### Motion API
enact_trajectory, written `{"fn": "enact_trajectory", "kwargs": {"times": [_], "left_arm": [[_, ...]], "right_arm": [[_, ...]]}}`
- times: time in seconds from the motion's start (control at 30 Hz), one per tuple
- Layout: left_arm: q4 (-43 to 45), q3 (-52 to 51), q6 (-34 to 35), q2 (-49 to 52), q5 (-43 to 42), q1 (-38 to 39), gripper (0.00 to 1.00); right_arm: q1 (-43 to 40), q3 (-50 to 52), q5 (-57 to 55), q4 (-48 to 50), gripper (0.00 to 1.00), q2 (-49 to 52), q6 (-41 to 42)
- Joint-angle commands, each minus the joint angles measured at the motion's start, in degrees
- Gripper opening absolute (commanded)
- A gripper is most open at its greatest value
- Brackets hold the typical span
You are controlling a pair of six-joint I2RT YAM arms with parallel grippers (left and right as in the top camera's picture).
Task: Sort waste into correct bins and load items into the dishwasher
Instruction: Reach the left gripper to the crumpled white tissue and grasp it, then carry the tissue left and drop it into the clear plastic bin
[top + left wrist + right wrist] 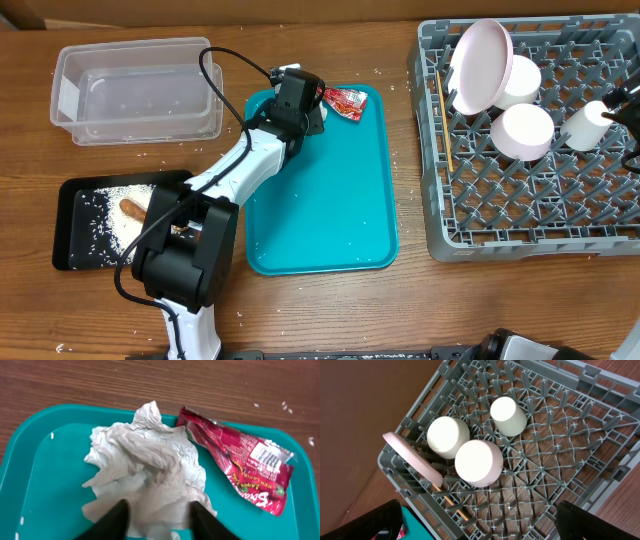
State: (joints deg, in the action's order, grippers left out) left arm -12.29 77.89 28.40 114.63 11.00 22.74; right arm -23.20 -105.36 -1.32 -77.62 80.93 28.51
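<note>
Rack: grey dish rack (540,220) stood at your right, all the dishes inside.
Teal tray: teal tray (330,190) lay mid-table.
Tub: clear tub (140,95) sat far left.
Black tray: black tray (68,230) lay near left.
Plate: plate (480,65) stood on edge in the rack's far-left corner.
Bowls: two bowls (527,132) sat upturned just beside the plate.
Left gripper: your left gripper (160,520) was narrowed, closing around the napkin.
Right gripper: your right gripper (485,522) hung wide over the rack, gripping nothing.
Napkin: napkin (150,465) rested on the teal tray's far end.
Wrapper: red wrapper (245,467) lay touching the napkin.
Cup: cup (585,125) sat right of the bowls.
Stick: stick (441,120) lay along the rack's left side.
Sausage: sausage piece (133,208) lay in the black tray.
Rice: rice (115,230) was heaped around the sausage piece.
</note>
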Motion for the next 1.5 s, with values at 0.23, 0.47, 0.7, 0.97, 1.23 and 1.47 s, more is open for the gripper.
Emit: {"fn": "enact_trajectory", "kwargs": {"times": [0.23, 0.47, 0.7, 0.97, 1.23, 1.47], "left_arm": [[-6.73, 2.75, -0.02, -4.98, -2.14, -0.2, 0.04], [-15.41, 2.86, 0.09, -16.0, -9.2, -0.2, 0.04], [-24.0, 2.86, 0.11, -26.25, -9.77, 0.13, 0.04], [-21.62, 2.86, 3.04, -31.06, 18.05, 0.02, 0.04], [-14.62, 2.86, 2.82, -28.48, 38.05, -5.01, 0.04], [-8.92, 2.86, 2.84, -22.38, 32.11, -16.76, 0.09]], "right_arm": [[-0.17, -0.09, -0.09, 0.11, 1.0, -0.11, 0.24], [-0.17, -0.09, -0.09, 0.11, 1.0, -0.11, 0.26], [-0.17, -0.09, -0.09, 0.11, 1.0, -0.11, 0.26], [-0.17, -0.09, -0.09, 0.11, 1.0, -0.11, 0.26], [-0.17, -0.09, -0.09, 0.11, 1.0, -0.11, 0.26], [-0.17, -0.09, -0.09, 0.11, 1.0, -0.11, 0.26]]}}
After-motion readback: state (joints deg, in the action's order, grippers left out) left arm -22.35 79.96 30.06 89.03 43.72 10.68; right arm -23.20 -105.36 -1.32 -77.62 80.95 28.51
